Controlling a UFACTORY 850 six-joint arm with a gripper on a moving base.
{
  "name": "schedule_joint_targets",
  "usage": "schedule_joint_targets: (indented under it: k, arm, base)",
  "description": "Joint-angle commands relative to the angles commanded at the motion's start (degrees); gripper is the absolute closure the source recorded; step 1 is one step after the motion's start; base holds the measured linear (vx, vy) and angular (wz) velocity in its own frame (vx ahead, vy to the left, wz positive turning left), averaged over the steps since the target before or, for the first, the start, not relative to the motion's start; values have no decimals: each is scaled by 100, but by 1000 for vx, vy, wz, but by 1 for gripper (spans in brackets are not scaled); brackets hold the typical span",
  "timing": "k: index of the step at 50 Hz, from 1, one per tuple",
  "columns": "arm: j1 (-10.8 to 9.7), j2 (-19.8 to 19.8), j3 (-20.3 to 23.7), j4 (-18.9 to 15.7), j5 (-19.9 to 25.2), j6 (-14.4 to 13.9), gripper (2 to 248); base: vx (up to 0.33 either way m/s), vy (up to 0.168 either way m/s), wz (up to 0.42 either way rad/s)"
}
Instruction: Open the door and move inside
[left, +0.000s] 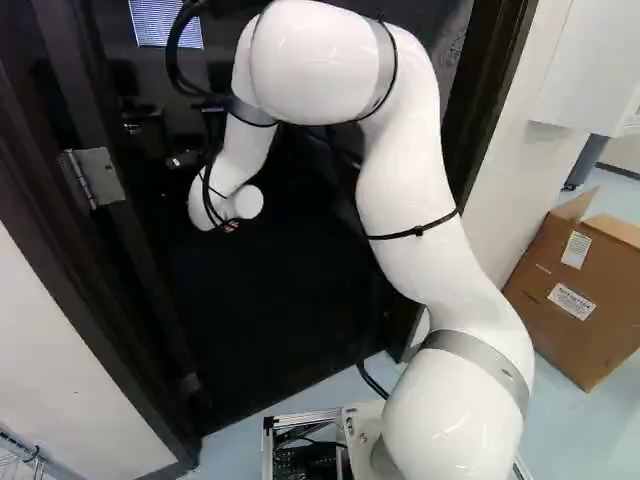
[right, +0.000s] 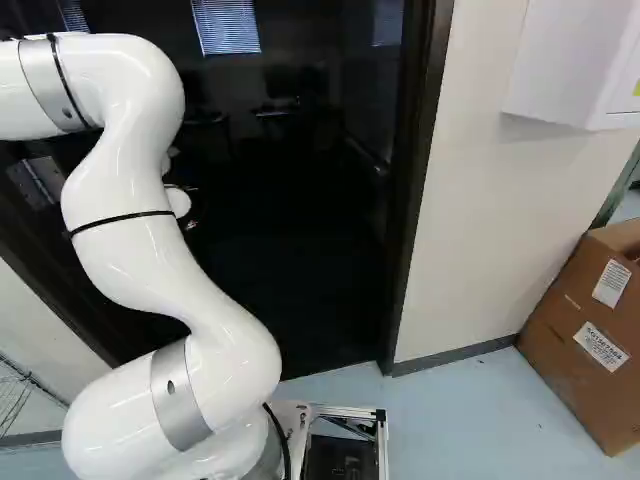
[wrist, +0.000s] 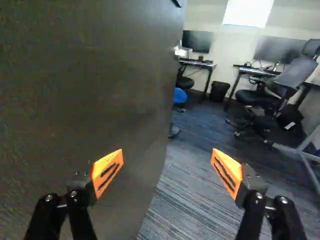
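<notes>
1. Orange pads on the two fingers of the claw (left: 231, 226) face each other far apart; the claw is wide open and grips nothing.
2. The door (wrist: 85, 75) stands ajar, its dark, flat face close ahead of the claw and reaching behind one finger. Whether that finger touches it, I cannot tell.
3. The free edge of the door runs down ahead of the gap between the fingers, so the gap faces partly door, partly open room.
4. Beyond that edge, striped carpet (wrist: 185, 200) stretches ahead of the claw, past the other finger.
5. Farther ahead, well apart from the claw, a counter (wrist: 204, 63) bears a monitor (wrist: 196, 41); a black bin (wrist: 219, 91) sits on the floor near it.
6. Beside these, on the side away from the door, a larger monitor (wrist: 280, 50) rises behind a black office chair (wrist: 282, 87), also well ahead of the claw.
7. Dark door frame (right: 415, 200) surrounds the opening toward which the white arm (left: 420, 210) carries the claw; a metal hinge (left: 97, 178) shows on the frame's side nearer the claw.
8. Outside the doorway, well apart from the claw, a cardboard box (right: 575, 350) leans on the floor by the wall.
</notes>
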Motion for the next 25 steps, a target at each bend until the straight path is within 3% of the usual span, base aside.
schedule_joint_targets:
  k: [25]
  arm:
    - [-353,257,342,0,0,0,3]
  base:
    - [0,0,0]
